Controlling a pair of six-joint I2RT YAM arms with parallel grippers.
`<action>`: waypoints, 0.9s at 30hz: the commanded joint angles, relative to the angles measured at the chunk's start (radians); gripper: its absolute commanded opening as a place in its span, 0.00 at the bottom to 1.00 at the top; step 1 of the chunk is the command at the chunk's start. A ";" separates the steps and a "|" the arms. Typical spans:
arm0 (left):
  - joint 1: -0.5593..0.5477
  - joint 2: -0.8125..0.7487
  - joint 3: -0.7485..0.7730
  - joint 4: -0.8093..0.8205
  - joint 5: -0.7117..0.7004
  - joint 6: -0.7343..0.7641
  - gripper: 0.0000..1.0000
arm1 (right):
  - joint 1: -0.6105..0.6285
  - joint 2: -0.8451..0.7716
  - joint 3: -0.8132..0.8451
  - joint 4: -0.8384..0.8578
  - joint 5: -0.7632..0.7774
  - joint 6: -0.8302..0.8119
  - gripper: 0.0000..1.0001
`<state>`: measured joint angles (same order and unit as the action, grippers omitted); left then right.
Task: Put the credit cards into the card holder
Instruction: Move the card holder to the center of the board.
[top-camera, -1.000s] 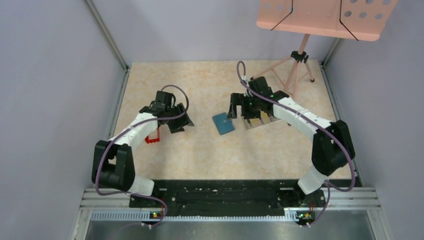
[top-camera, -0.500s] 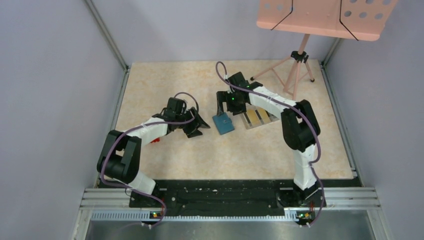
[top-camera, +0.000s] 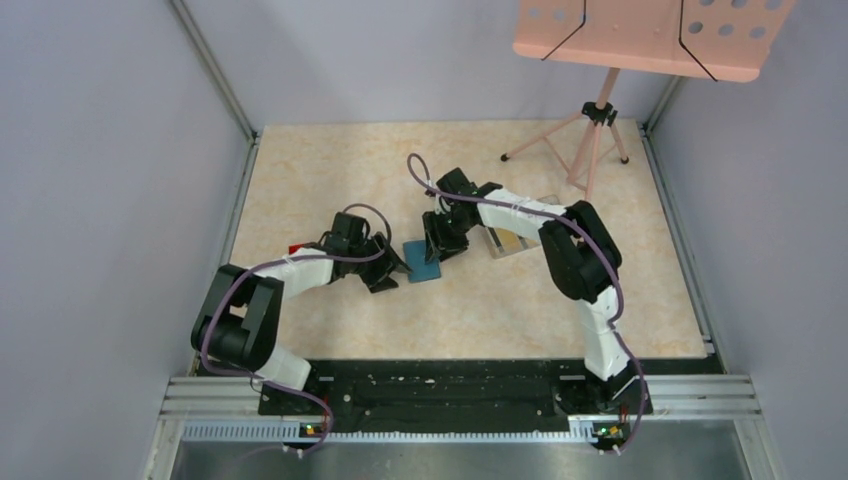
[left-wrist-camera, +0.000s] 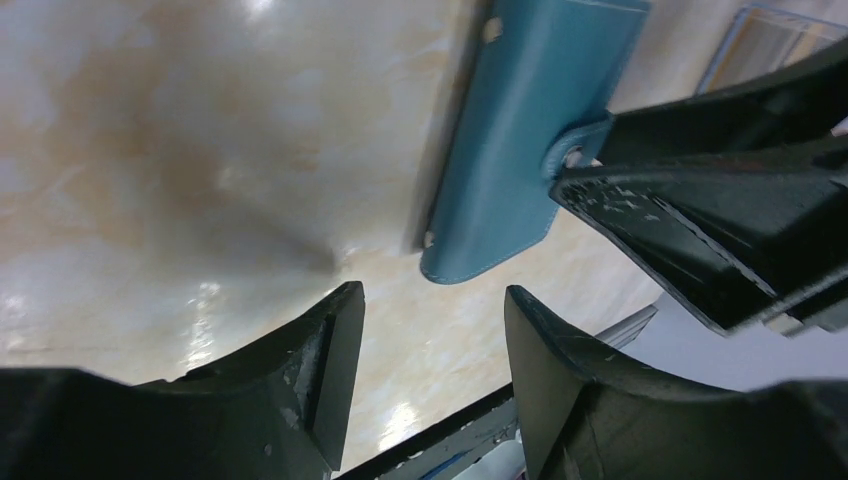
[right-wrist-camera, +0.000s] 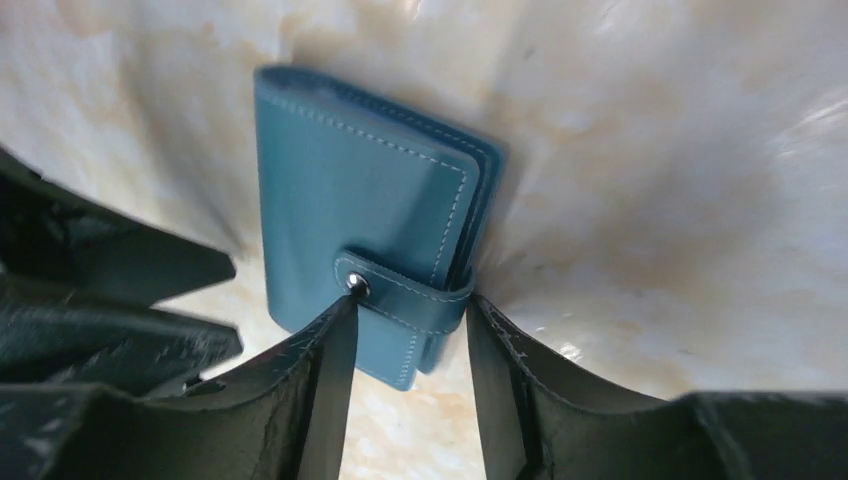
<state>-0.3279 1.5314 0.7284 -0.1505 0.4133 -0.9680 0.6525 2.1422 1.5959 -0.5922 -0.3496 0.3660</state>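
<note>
Teal card holder (right-wrist-camera: 360, 200) with pale stitching, black fingers (right-wrist-camera: 300, 410), beige marbled table (right-wrist-camera: 650, 200).

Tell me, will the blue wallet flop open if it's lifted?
Probably not: the strap on the wallet looks snapped shut. It looks soft and stitched, so it may bend a little. Lying flat, it would likely slide, not roll.

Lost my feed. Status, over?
Left gripper open, empty, by closed holder. Right gripper astride strap, grip unclear. Cards outside holder, to its right.
</note>
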 joint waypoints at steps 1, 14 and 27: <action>0.009 -0.060 -0.069 0.053 -0.040 -0.027 0.59 | 0.026 -0.070 -0.097 0.077 -0.098 0.061 0.40; 0.025 -0.086 -0.158 0.037 -0.139 0.011 0.59 | 0.026 -0.198 -0.264 0.216 -0.196 0.072 0.00; 0.037 0.188 0.165 -0.082 -0.057 0.274 0.71 | -0.094 -0.252 -0.413 0.406 -0.252 0.247 0.60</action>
<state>-0.2829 1.5875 0.8104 -0.2298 0.3054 -0.7921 0.6083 1.8969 1.2144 -0.3275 -0.5262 0.5278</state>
